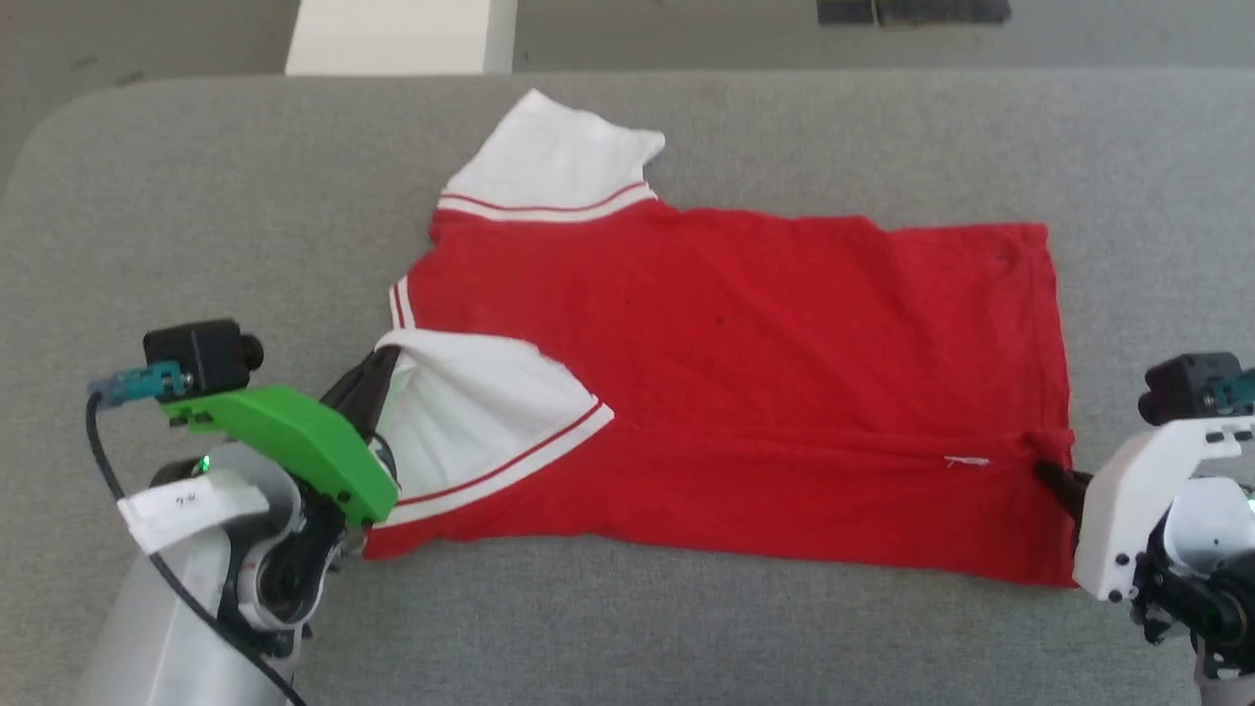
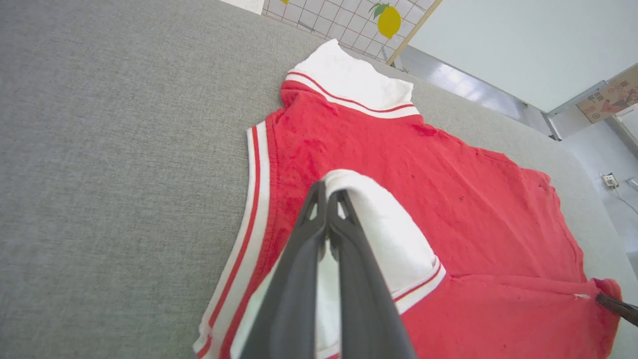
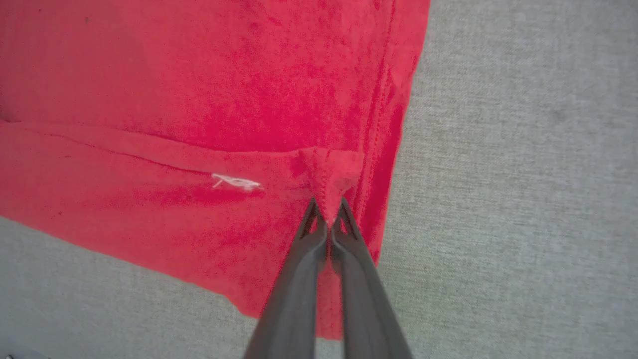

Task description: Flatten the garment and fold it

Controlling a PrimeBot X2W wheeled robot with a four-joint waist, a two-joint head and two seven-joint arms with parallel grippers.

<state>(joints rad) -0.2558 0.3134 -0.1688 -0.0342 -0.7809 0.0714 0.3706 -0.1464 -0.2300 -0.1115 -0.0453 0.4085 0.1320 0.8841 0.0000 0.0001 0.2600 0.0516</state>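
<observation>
The garment [image 1: 735, 324] lies plain red side up on the grey table [image 1: 196, 196], collar end to the left and hem to the right. Its near long edge is folded over toward the middle, leaving a straight crease. My left gripper [image 1: 384, 358] is shut on the near white sleeve [image 2: 394, 234], which drapes over its fingers [image 2: 344, 259]. At the hem end, my right gripper [image 3: 327, 205] is shut on a pinch of red cloth where the folded edge meets the hem [image 3: 394, 99]. The far white sleeve [image 1: 549, 157] lies flat.
Bare grey tabletop surrounds the garment on all sides. A white block [image 1: 402, 34] and dark items [image 1: 912, 10] sit beyond the far edge. The left wrist view shows a tiled wall with a lemon picture [image 2: 389, 20] and a cardboard box [image 2: 610, 97].
</observation>
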